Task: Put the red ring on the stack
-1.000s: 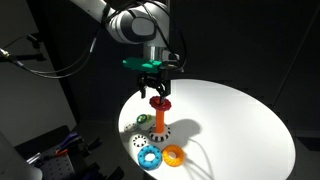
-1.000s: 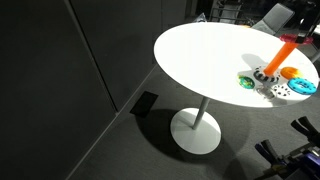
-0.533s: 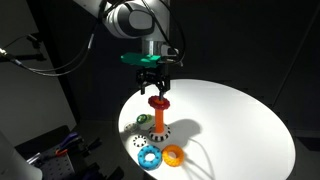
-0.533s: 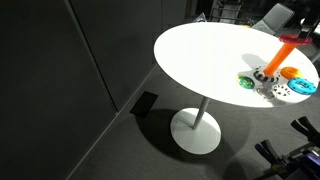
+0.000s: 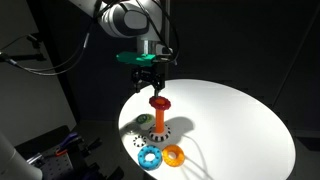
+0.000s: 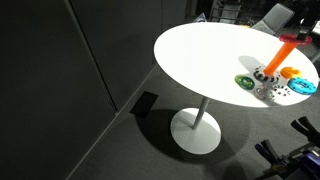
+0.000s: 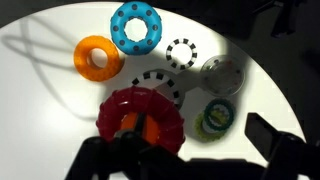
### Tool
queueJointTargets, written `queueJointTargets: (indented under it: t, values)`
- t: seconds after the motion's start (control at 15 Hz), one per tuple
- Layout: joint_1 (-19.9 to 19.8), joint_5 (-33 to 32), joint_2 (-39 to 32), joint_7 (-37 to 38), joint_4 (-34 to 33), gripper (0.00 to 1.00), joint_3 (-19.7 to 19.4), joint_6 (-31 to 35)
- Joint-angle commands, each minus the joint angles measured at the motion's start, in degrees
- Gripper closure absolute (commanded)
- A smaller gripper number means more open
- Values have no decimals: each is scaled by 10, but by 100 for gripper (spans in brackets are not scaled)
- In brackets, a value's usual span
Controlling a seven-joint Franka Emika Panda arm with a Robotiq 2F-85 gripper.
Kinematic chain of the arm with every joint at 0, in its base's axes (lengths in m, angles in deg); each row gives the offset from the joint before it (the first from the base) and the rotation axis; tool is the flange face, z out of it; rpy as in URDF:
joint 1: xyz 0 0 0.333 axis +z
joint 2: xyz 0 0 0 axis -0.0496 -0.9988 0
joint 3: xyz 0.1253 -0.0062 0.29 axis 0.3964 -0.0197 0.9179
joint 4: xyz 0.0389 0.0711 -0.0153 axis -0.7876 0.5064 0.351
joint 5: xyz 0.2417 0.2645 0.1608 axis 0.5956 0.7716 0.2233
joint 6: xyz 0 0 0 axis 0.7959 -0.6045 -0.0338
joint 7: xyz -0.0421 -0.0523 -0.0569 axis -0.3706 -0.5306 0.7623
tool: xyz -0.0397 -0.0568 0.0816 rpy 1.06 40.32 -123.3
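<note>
The red ring [image 5: 159, 102] with a bumpy rim sits on top of the stack, an upright orange peg [image 5: 159, 120] on a black-and-white base. In the wrist view the red ring [image 7: 140, 115] surrounds the orange peg top [image 7: 140, 126]. My gripper [image 5: 148, 72] hangs above the ring, apart from it, with its fingers open and empty. In the wrist view its dark fingers [image 7: 190, 155] frame the lower edge. The stack also shows in an exterior view [image 6: 284, 52].
On the round white table [image 5: 240, 120] lie a blue ring [image 7: 139, 27], an orange ring [image 7: 97, 57], a black-and-white patterned ring [image 7: 184, 52], a grey disc [image 7: 222, 75] and a green ring [image 7: 215, 117], all close to the peg's base. The table edge is near them.
My gripper has risen and shifted slightly away from the red ring, which stays on the peg top. Nothing else has moved.
</note>
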Motion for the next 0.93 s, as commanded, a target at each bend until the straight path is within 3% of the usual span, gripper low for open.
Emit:
queueJointTargets:
  t: [0.0,0.87]
  values:
    - [2,11,22,-16,24,0,2,8]
    - [-5,21,35,-28,61,0,-9,33]
